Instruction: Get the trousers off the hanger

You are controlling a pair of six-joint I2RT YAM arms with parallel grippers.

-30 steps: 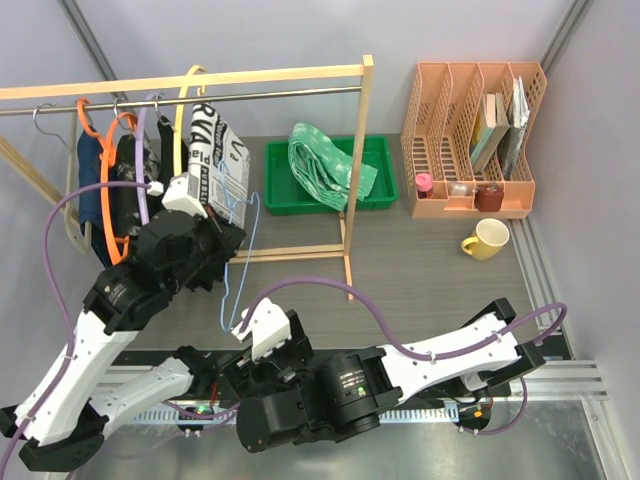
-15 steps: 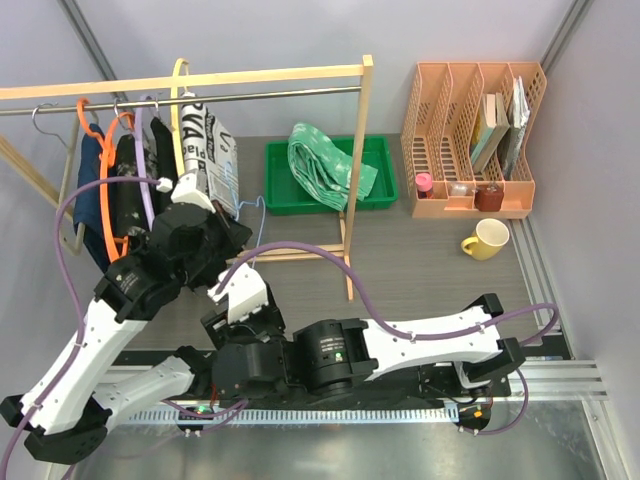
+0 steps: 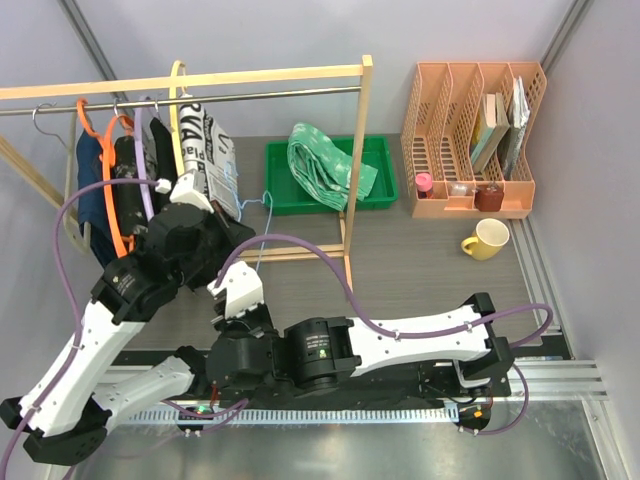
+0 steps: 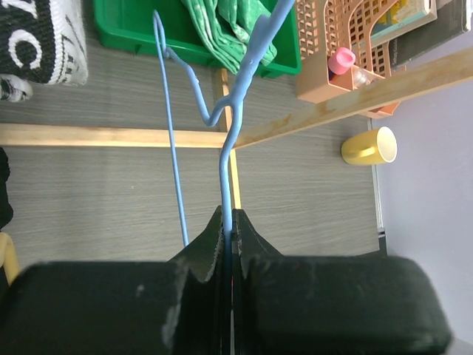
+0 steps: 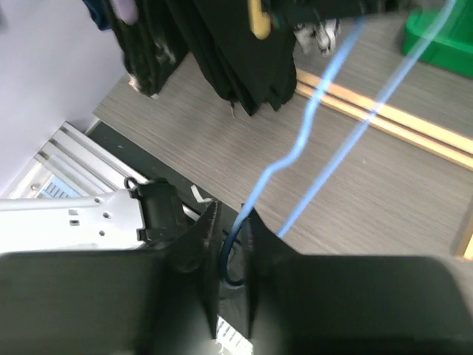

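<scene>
Light blue hanger (image 4: 225,185), white-mottled green trousers (image 3: 322,165), green tray (image 3: 283,185), yellow mug (image 3: 487,240).

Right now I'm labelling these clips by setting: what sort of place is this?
Probably a robot test cell staged as a wardrobe corner: a clothes rail with hung garments, a green tray holding the trousers, and a desk organiser against plain grey walls.

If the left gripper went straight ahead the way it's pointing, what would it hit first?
The left gripper, shut on the hanger, would probably meet the rack's wooden base rail first, the green tray behind it; depth is unclear.
</scene>
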